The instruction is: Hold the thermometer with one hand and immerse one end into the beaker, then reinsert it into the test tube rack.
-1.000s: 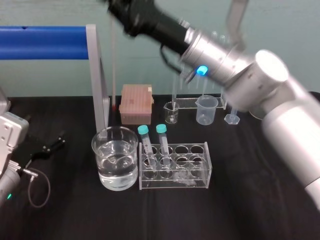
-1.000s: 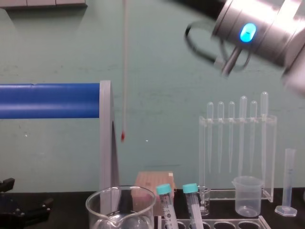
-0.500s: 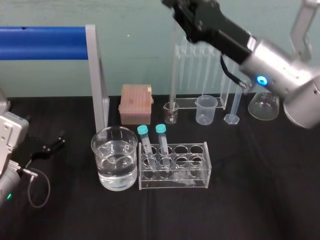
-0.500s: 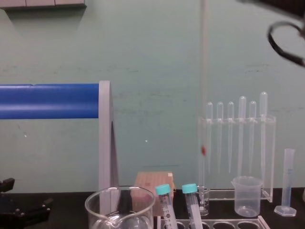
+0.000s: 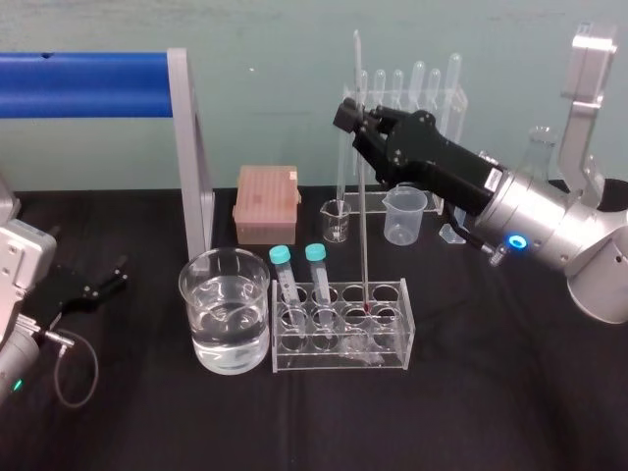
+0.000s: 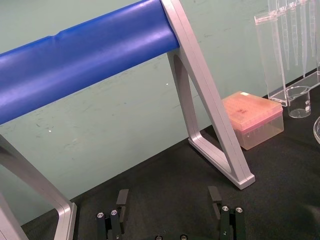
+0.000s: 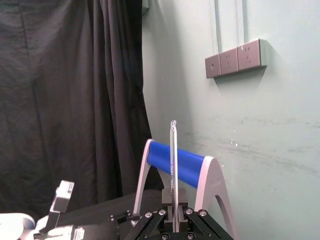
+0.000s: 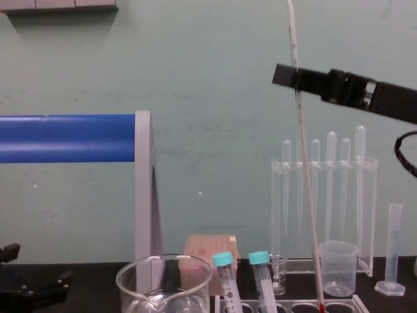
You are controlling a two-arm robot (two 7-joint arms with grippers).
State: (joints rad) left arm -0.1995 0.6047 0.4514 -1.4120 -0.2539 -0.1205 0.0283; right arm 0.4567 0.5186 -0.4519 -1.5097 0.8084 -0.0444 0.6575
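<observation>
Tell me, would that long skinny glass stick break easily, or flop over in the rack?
Probably fragile: the thermometer is a very thin clear rod, stiff rather than floppy. Likely to lean: it reaches far above the low test tube rack, and tilts slightly while the right gripper pinches it high up.

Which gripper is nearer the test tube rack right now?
Right. The right gripper holds the thermometer above the test tube rack; the left gripper sits open beyond the beaker, far left.

Black table — beaker, test tube rack.
</observation>
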